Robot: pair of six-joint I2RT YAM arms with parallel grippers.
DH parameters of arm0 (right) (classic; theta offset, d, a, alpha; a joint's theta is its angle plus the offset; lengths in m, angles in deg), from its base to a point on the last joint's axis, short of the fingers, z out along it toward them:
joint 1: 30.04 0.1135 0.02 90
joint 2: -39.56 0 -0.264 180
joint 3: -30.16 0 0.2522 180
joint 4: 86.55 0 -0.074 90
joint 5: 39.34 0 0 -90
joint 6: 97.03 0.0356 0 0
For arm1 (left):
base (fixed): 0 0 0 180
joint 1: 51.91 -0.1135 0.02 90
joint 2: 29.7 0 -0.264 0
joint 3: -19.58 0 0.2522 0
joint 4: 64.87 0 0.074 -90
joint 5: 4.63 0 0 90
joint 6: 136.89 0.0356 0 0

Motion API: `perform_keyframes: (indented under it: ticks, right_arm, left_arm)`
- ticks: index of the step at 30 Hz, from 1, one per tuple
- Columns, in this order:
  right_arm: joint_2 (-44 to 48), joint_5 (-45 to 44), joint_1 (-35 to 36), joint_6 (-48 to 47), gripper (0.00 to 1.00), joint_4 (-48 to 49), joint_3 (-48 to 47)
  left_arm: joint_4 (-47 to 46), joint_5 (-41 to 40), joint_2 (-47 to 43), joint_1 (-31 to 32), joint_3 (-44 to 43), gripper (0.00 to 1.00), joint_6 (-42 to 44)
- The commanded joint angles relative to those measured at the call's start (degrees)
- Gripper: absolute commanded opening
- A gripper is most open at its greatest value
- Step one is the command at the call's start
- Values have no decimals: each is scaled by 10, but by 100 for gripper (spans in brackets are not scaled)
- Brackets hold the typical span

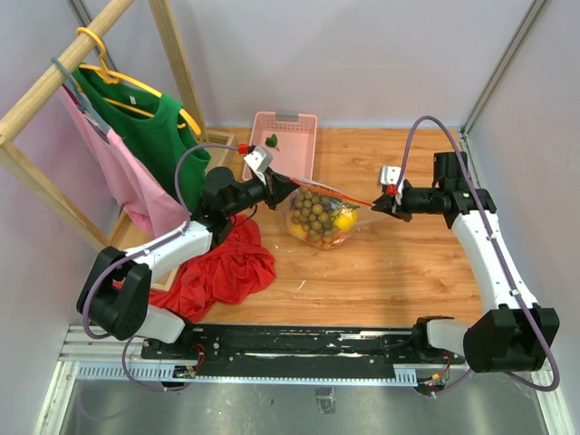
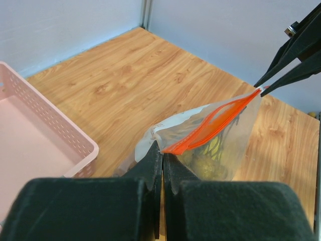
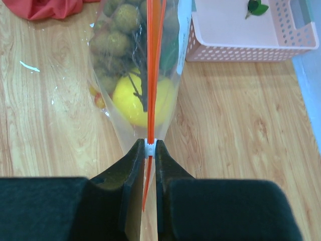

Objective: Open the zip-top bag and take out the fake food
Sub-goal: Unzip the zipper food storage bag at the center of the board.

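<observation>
Left gripper first: from above, its jaws are pinched tight on one corner of a clear, crinkly plastic zip-top bag. The right gripper nips the opposite end of the bag's orange-red zip strip, so the mouth is stretched taut between the two arms over the wooden tabletop. Inside the sagging pouch sits the fake food: a tan-brown bunch of little balls and a yellow plastic lemon. Whether the bag's bottom touches the table I cannot tell. Just behind it stands a pale pink perforated plastic basket, a crumpled red cloth lies by the left arm, and a green top and a pink garment hang from a wooden rack at far left. From the left wrist, the two black fingers meet on the clear plastic at the strip's near end. The strip rises away to the other gripper's thin tips, and the basket's corner shows on the left. From the right wrist, the fingers clamp a small white tab at the strip's end. Two orange lines run close together away from it, with the lemon and brown balls beneath, and a green leaf lies in the basket.
</observation>
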Motion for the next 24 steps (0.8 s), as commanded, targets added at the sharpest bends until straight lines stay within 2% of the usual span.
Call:
perform_keyframes:
  ticks: [1,19,22,24]
  right_arm:
    - [20,-28,-21,-33,1,-46,12]
    - [28,-70,-35,-67,2,-85,32]
    - [29,-60,-35,-65,7,-86,30]
    - [28,-30,-35,-64,19,-91,21]
  left_arm:
    - [-34,2,0,-8,-17,0,11]
    - [-44,30,5,-9,-12,0,7]
    - [-49,46,8,-9,-11,0,4]
    - [-51,63,10,-9,-11,0,4]
